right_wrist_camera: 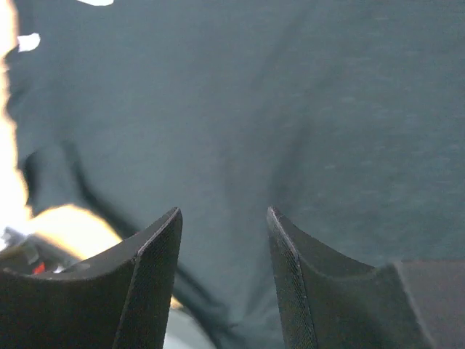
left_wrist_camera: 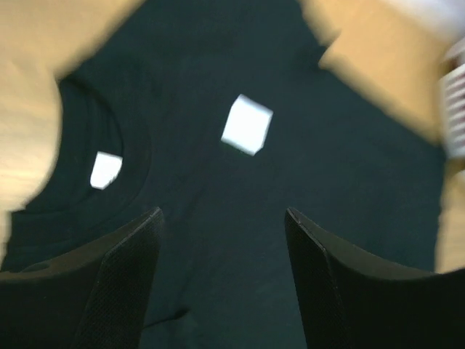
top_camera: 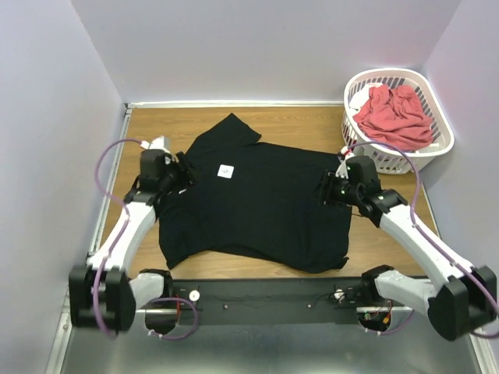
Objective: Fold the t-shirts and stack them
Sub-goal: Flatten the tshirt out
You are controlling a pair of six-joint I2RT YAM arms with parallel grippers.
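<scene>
Left hand [left_wrist_camera: 221, 212], right hand [right_wrist_camera: 224, 211], both agape, black t-shirt [top_camera: 265, 210] beneath

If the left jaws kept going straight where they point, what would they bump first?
Probably the black t-shirt: the left gripper aims its open jaws at it, near the white square. Depth is unclear.

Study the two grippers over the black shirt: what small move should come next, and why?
Probably lower the left gripper and right gripper to pinch cloth: both stand open at opposite ends of the black t-shirt, which lies spread flat, unfolded.
</scene>
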